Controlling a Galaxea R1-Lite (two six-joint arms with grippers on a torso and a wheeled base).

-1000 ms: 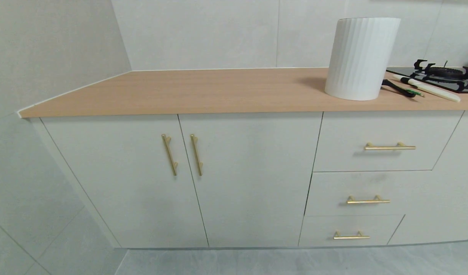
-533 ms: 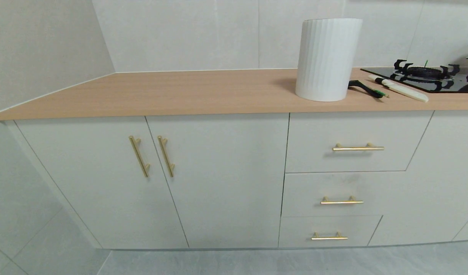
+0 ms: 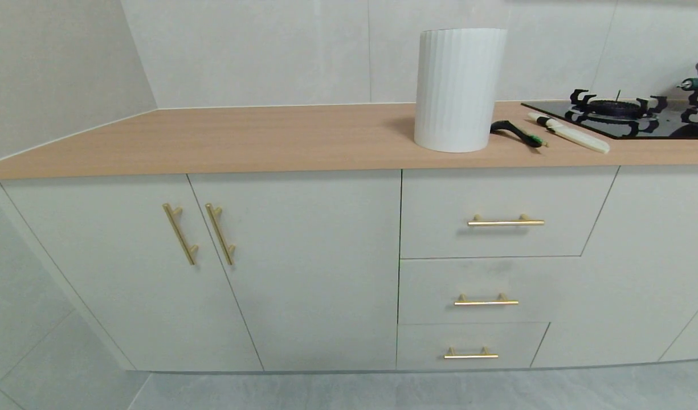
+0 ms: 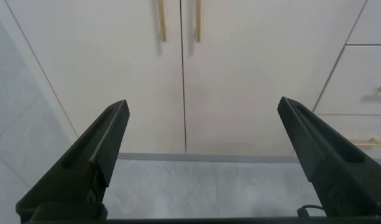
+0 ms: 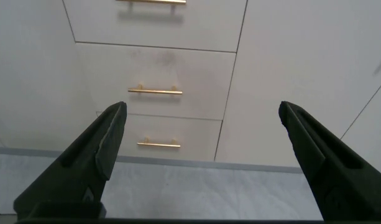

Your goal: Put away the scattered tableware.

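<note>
I am holding my left gripper (image 4: 202, 107) and right gripper (image 5: 202, 109) low, below the white ribbed canister (image 3: 460, 88), jaws spread wide; a black-handled utensil (image 3: 517, 132) and a white utensil (image 3: 571, 132) are lying just right of it.

Bright even light, soft faint shadows, edges bowed

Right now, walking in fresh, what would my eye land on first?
The tall white ribbed container stands out, upright on the wooden countertop. Just to its right lie a black-handled utensil and a long white utensil, next to the black gas hob. Lower down, the left gripper and right gripper, both open, face white cabinet fronts with gold handles.
</note>
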